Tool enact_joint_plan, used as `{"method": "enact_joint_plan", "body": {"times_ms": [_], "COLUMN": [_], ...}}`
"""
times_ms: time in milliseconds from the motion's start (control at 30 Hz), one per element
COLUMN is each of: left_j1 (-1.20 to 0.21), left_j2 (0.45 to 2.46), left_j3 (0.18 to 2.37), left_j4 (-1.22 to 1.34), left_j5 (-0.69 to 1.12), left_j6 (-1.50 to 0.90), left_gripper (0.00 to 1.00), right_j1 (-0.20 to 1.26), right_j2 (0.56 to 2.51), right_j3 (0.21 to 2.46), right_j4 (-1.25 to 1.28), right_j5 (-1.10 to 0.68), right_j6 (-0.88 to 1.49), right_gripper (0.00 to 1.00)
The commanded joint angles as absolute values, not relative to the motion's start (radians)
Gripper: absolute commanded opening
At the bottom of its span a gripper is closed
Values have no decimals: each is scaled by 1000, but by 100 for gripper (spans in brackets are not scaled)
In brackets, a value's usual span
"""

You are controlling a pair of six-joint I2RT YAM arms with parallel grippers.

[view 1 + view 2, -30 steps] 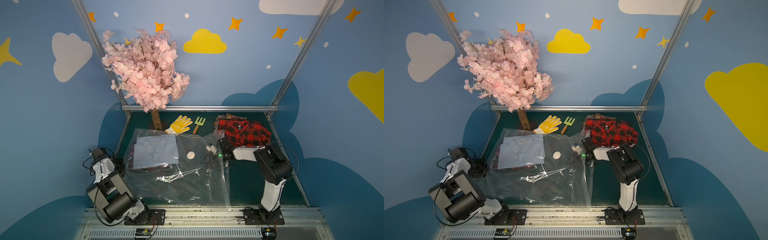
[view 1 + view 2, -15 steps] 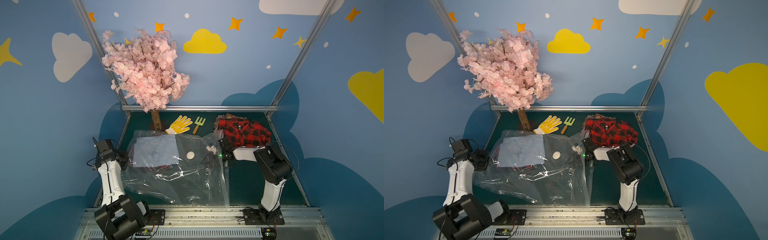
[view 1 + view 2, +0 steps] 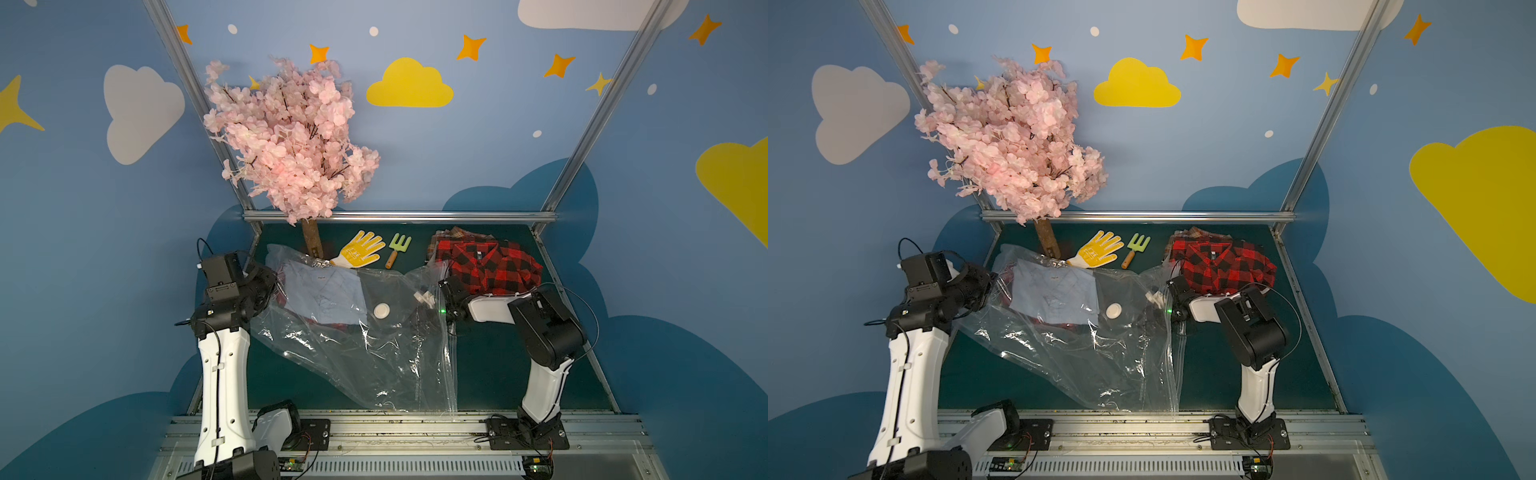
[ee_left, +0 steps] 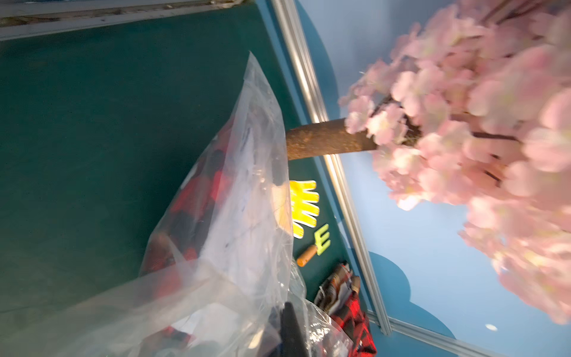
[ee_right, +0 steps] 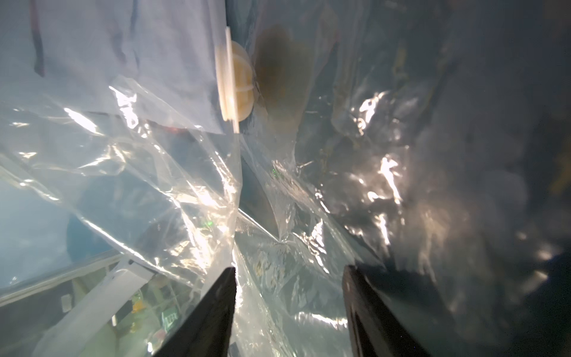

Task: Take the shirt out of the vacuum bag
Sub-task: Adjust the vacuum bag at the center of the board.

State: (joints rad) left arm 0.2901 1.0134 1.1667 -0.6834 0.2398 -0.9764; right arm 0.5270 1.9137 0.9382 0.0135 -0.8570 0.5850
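While left pincer clamps vacuum bag and right pincer gapes, green tabletop, blue cloud-painted walls.

You have nothing legible here; the yellow glove bears a dark print too small to read; the collar tag on the red checked shirt and the tiny collar mark on the blue shirt inside the bag are equally unreadable.

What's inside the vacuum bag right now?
Inside the vacuum bag: a folded light blue shirt, with red-and-black plaid fabric beneath it. The blue shirt covers most of that fabric.
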Motion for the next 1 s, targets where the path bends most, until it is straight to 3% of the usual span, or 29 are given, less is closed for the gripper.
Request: {"method": "enact_joint_plan", "body": {"times_ms": [0, 500, 967], "left_j1": [234, 80, -129], "left_j2": [974, 994, 1054], "left_j3": [1274, 1464, 1453], "left_j4": [-634, -625, -473], "left_j5": [285, 314, 302], "left_j6": [-996, -1011, -1009], "left_gripper": [3, 3, 2], "right_j1": [514, 482, 489], "right_j2": [1897, 1864, 1773], "right_j3": [904, 790, 537], "right_j4": [10, 139, 434], "right_j5": [-807, -778, -689], "right_j6": [593, 666, 807], "right_gripper": [58, 63, 62]}}
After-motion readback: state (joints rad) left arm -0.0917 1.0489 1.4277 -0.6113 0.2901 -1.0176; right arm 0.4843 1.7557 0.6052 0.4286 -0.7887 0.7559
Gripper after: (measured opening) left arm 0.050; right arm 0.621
